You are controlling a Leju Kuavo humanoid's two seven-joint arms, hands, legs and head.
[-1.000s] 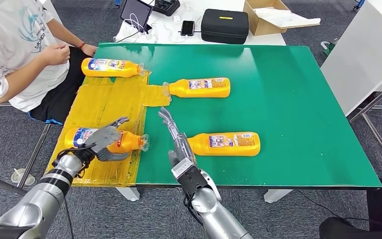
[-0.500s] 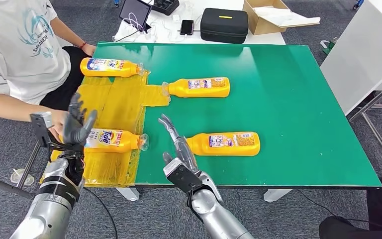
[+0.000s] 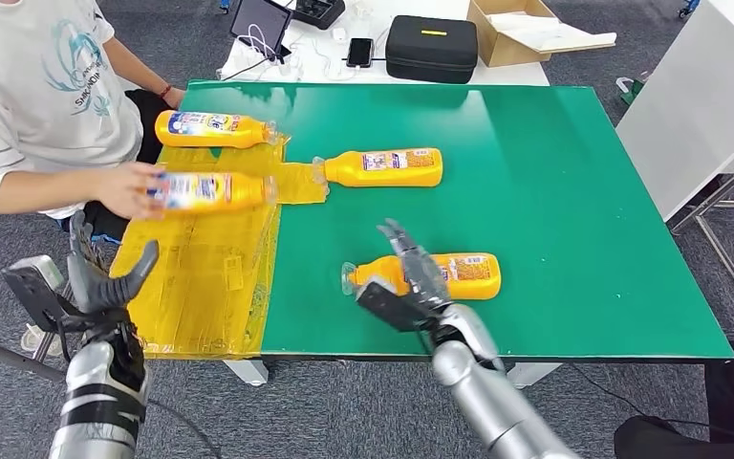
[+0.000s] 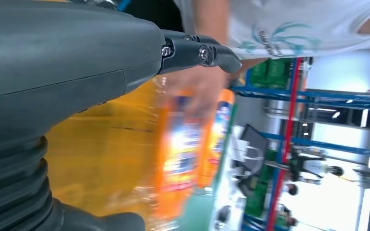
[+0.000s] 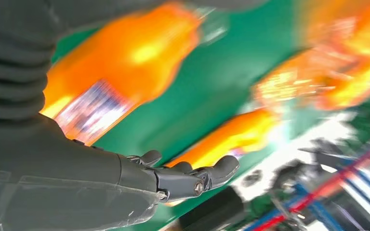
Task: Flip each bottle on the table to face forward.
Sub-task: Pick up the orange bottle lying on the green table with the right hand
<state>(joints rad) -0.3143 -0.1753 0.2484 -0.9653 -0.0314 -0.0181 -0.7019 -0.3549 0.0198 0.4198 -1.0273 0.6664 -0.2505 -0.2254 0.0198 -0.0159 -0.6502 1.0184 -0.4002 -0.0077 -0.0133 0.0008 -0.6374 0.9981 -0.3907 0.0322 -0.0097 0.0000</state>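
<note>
Several orange bottles lie on their sides on the green table [image 3: 573, 191]. The nearest bottle [image 3: 464, 274] [image 5: 120, 72] lies by the front edge, cap to the left. My right hand [image 3: 411, 279] [image 5: 125, 178] hovers over its neck end with fingers spread, gripping nothing. A person's hand [image 3: 129, 188] holds another bottle [image 3: 212, 189] [image 4: 183, 149] over the yellow sheet [image 3: 201, 268]. Two more bottles lie farther back, one at the sheet's far corner [image 3: 212, 129] and one mid-table [image 3: 384, 167]. My left hand [image 3: 105, 277] [image 4: 77, 72] is raised off the table's left front corner, fingers apart and empty.
A person in a white shirt [image 3: 29, 96] sits at the table's left side. Behind the table lie a black case [image 3: 432, 48], a cardboard box [image 3: 526, 29], a tablet [image 3: 261, 24] and a phone [image 3: 360, 53]. A white table [image 3: 698, 105] stands to the right.
The person took the bottle beside my left hand and carried it farther back over the yellow sheet. My left hand withdrew off the table. My right hand swung right over the nearest bottle.
</note>
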